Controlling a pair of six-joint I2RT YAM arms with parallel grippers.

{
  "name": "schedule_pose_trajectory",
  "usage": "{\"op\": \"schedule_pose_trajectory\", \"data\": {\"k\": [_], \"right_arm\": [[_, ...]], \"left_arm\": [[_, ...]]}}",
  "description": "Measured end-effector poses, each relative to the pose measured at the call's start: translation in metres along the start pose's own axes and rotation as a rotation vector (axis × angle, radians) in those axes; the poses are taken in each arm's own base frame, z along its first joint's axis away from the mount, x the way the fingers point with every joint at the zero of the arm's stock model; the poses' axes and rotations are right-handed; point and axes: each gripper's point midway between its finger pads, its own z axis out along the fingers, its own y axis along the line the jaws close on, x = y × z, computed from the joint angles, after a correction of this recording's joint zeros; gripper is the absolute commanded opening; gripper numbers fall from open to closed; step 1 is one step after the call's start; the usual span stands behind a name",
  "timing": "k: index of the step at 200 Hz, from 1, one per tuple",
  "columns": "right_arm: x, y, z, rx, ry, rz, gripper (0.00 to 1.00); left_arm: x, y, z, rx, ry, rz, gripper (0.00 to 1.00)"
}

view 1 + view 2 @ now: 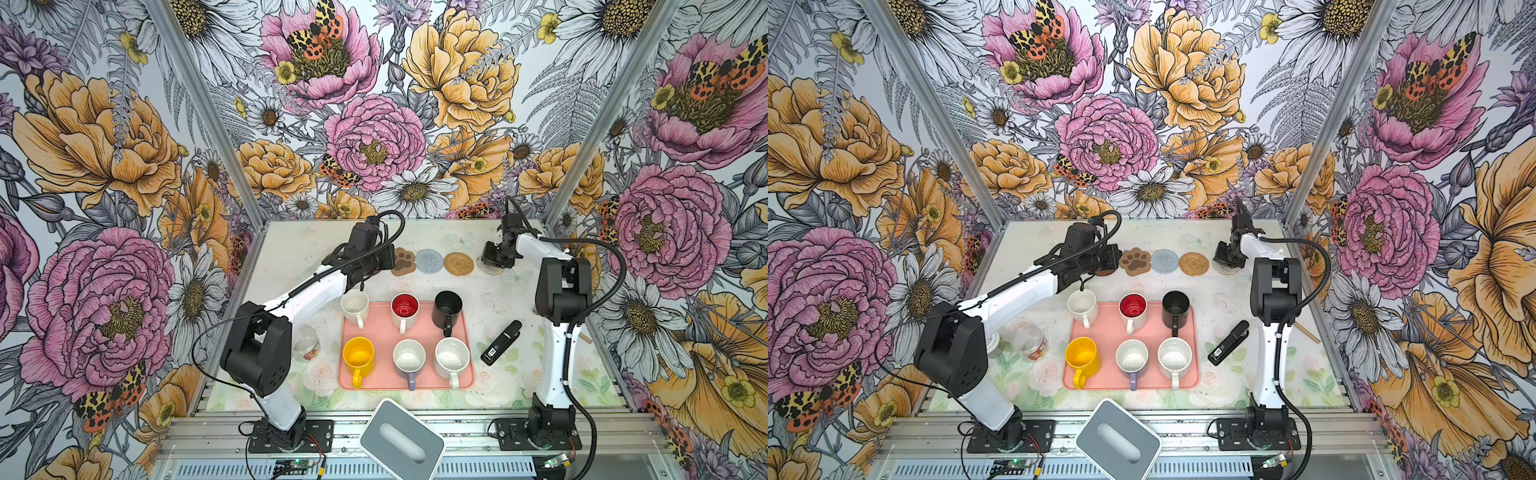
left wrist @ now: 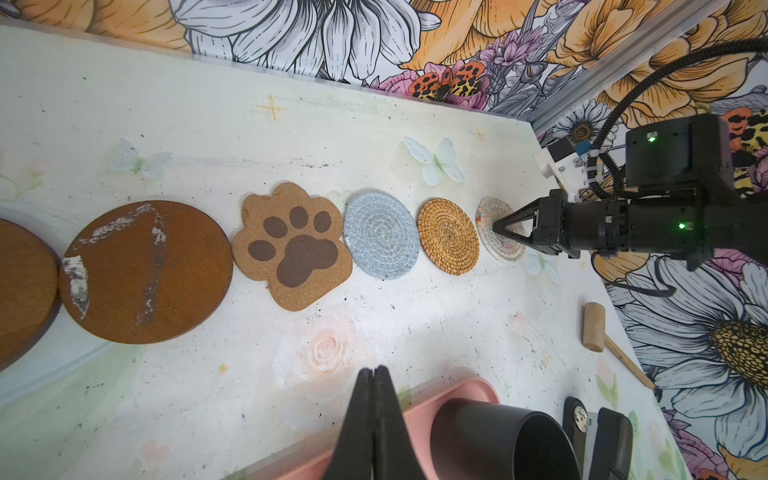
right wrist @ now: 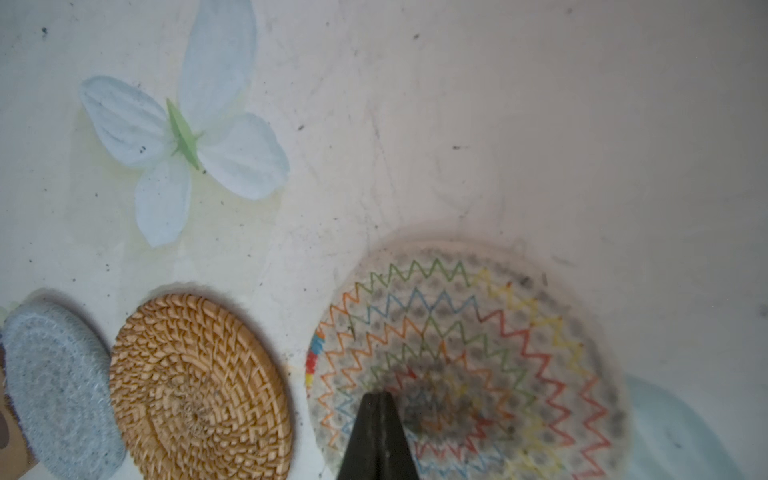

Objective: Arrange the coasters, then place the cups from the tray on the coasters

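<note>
The box (image 1: 401, 440) lay nearest. Right fingers (image 3: 365, 440), pressed together, rested on the lacy coaster (image 3: 469, 332); left fingers (image 2: 361, 424), likewise closed, hung by the tray (image 2: 469, 388) of cups (image 1: 405, 309). A sideways push might slide it into the rattan coaster (image 3: 199, 386).

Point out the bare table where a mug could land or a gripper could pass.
Free: the strip between the coasters and the tray, and the band behind the coasters. Crowded: the tray, packed with six mugs, flanked by the jar and the stapler.
</note>
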Motion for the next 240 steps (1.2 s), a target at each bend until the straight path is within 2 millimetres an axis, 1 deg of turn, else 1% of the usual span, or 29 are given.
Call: {"op": "schedule_pose_trajectory", "data": {"k": [56, 179, 213, 240], "right_arm": [[0.004, 0.01, 0.002, -0.023, 0.011, -0.009, 0.0], [0.003, 0.011, 0.002, -0.016, 0.018, -0.006, 0.0], [0.003, 0.01, 0.002, 0.011, 0.012, -0.014, 0.03], [0.001, 0.007, -0.004, 0.037, 0.004, -0.014, 0.03]], "left_arm": [[0.0, 0.0, 0.0, 0.0, 0.0, 0.0, 0.0], [0.001, 0.002, 0.0, -0.003, 0.003, -0.002, 0.0], [0.0, 0.006, 0.0, -0.011, -0.001, -0.007, 0.0], [0.0, 0.007, 0.0, -0.012, 0.0, -0.009, 0.0]]}}
